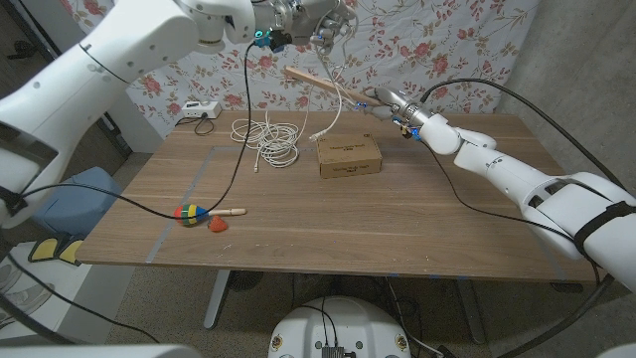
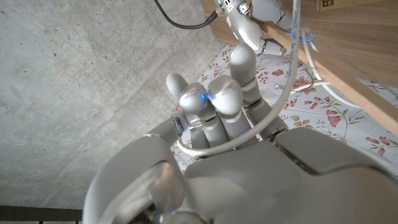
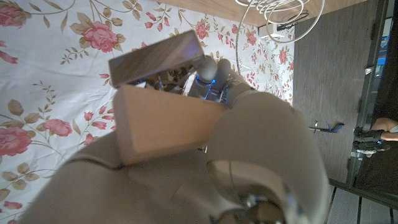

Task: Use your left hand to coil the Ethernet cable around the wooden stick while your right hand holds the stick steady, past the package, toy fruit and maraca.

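Observation:
My right hand (image 1: 402, 107) grips the near end of the wooden stick (image 1: 323, 84), holding it in the air above the table's back edge, slanting up to the left. High above the stick, my left hand (image 1: 323, 22) pinches the white Ethernet cable (image 1: 333, 70). From there the cable hangs past the stick to a loose coil (image 1: 268, 134) on the table. In the left wrist view the cable (image 2: 273, 112) crosses my curled fingers (image 2: 224, 99). The right wrist view has the stick (image 3: 165, 127) in my right hand (image 3: 261, 155). A cardboard package (image 1: 349, 156) lies beneath the stick.
A striped maraca (image 1: 194, 213) and a red toy fruit (image 1: 218, 225) lie near the front left of the table (image 1: 397, 229). A white power box (image 1: 199, 109) sits at the back left. A black cable (image 1: 234, 169) drapes across the left side. A floral cloth (image 1: 447, 40) hangs behind.

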You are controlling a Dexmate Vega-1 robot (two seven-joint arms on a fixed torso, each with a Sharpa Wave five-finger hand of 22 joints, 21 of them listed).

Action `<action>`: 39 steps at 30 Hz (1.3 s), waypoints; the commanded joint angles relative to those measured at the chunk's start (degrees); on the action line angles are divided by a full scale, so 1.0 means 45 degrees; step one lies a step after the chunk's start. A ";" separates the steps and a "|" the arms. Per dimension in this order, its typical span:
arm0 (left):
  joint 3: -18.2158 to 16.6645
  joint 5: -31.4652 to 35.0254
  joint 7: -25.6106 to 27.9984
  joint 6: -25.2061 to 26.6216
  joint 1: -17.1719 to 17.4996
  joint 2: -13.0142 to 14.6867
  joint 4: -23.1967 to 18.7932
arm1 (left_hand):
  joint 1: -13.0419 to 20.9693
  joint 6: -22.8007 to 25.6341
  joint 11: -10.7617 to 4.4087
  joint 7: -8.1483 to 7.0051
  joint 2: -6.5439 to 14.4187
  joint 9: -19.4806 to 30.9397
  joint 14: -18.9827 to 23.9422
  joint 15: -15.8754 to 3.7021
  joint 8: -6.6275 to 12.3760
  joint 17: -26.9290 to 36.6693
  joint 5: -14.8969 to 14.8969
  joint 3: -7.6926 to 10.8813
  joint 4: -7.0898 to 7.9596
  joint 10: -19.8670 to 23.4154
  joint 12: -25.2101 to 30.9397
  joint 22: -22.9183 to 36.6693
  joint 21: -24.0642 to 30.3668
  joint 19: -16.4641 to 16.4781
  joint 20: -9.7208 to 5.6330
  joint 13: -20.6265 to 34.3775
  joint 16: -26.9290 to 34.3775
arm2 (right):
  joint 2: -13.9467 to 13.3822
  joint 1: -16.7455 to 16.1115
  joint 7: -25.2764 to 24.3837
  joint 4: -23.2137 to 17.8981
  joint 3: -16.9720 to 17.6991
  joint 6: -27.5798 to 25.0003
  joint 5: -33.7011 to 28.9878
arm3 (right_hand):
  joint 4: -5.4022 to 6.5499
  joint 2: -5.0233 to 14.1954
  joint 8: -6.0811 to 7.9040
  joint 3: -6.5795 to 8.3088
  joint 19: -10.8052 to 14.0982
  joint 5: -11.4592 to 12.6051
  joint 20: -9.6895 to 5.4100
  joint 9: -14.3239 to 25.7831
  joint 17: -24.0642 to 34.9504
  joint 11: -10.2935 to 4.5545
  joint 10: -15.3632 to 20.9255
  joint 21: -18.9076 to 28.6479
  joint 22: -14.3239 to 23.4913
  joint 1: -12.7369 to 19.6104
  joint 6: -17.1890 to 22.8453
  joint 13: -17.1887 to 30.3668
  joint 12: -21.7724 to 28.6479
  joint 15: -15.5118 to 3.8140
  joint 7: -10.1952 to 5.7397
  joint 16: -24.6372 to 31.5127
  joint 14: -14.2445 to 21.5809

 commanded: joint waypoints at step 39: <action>-0.1569 -0.0756 0.5663 0.0262 0.4138 0.1423 -0.1313 | 0.0280 -0.0016 -0.0094 0.0611 0.0038 -0.0125 0.0167 0.0013 0.0176 -0.0011 -0.0066 0.0358 0.0003 0.0372 0.0135 -0.0051 -0.0027 0.0265 -0.0182 0.0008 0.0354 | 0.1386 0.1230 0.1470 0.4766 0.1716 0.1301 0.5110 | -0.0109 0.0181 0.0033 -0.0012 0.0222 0.0034 -0.1334 0.0084 0.0026 0.0029 0.0073 0.0164 0.0008 0.0136 0.0258 0.0112 0.0032 -0.0935 -0.0050 0.0095 0.0180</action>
